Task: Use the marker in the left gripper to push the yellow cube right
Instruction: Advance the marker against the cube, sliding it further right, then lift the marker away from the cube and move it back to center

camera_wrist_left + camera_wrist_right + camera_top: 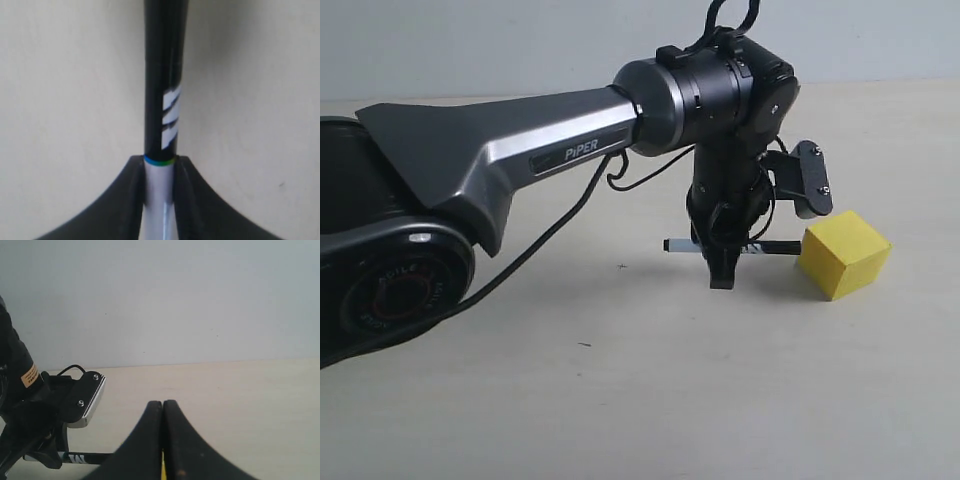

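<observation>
On the pale table (620, 400), our left gripper (721, 275) clamps the marker (775, 246), tip just left of the cube (845, 255); approach looks done, next we lift and tilt the marker upright.

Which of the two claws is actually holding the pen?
The left claw, on the silver PIPER arm: it clamps the marker beside the yellow cube. The right claw is pinched shut with nothing in it.
</observation>
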